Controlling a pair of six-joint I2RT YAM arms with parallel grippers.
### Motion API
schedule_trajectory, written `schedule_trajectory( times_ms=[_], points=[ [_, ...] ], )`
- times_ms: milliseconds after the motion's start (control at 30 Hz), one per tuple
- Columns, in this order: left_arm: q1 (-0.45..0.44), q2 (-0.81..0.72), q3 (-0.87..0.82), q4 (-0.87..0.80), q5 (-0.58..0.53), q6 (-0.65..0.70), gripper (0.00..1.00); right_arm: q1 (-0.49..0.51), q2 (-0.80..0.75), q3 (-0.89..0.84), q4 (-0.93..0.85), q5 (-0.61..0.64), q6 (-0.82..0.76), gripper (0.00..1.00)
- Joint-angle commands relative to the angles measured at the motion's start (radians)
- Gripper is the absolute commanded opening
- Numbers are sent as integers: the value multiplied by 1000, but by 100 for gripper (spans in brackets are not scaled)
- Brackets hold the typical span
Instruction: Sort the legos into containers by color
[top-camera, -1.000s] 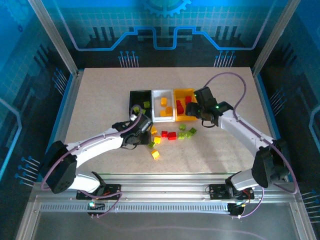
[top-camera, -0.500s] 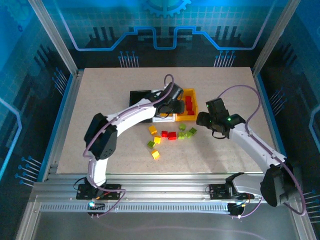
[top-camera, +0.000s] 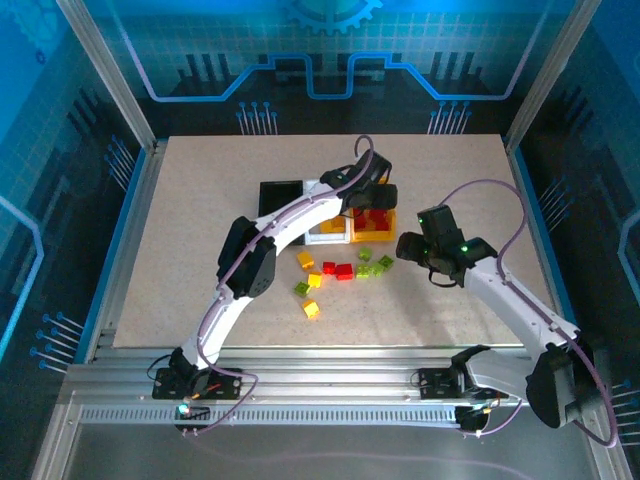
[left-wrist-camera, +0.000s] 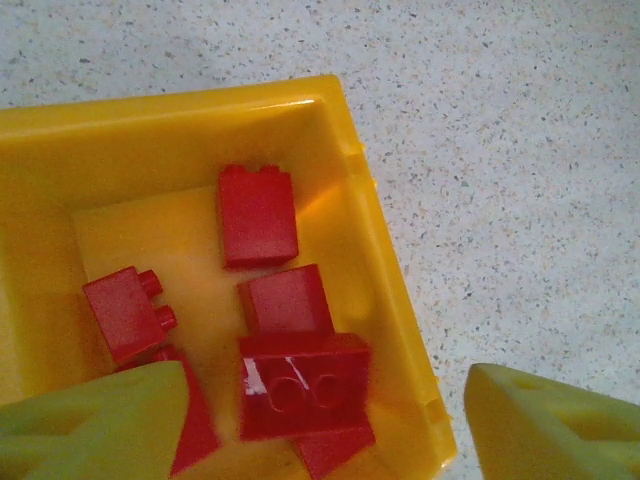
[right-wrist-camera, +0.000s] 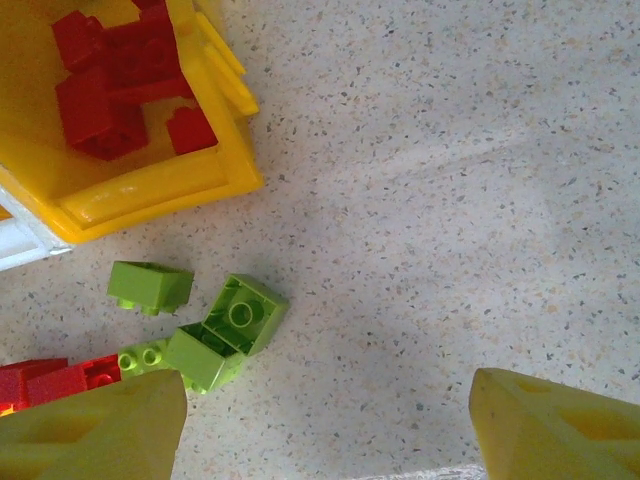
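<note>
Bins number three, joined in a row on the bench (top-camera: 200, 250): black bin (top-camera: 278, 192), white bin (top-camera: 322, 238), yellow-orange bin (left-wrist-camera: 200, 100). Left tool (left-wrist-camera: 327, 400) hangs over the yellow-orange bin, its fingers spread wide with nothing between them; below it lie at least five red bricks (left-wrist-camera: 257, 215), some overlapping. Right tool (right-wrist-camera: 325, 400), likewise spread and empty, hovers over the bench near four lime green bricks (right-wrist-camera: 245, 312). From above, ten loose bricks (top-camera: 311, 309) lie in front of the bins: five green, three yellow-orange, two red.
</note>
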Motion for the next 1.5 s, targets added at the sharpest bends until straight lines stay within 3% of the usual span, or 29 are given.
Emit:
schedule_trajectory(
  times_ms=[0,167,333,433,633,867,1000,1167,1467],
  points=[
    [4,-30,70,-25,43,-4,82,-12,-23,-15,8,-37,-13,77],
    [3,-169,-53,40,89,-33,99,-11,-18,-26,28,-100,-39,78],
    [0,-411,-366,187,130,-70,99,25,22,-33,73,-202,-85,78],
    [-3,-586,-606,269,124,-91,99,95,67,-21,105,-254,-124,77],
    [-3,-946,-1046,260,-9,-137,99,308,242,75,120,-285,-169,78],
    [25,-1361,-1413,66,-222,-229,99,574,493,220,135,-228,-159,81],
    [64,-1520,-1521,-41,-262,-286,99,640,611,302,112,-185,-161,81],
    [82,-1602,-1571,-91,-284,-317,99,660,705,359,71,-144,-154,76],
    [86,-1592,-1580,-87,-298,-324,99,669,743,395,49,-139,-175,49]
  ],
)
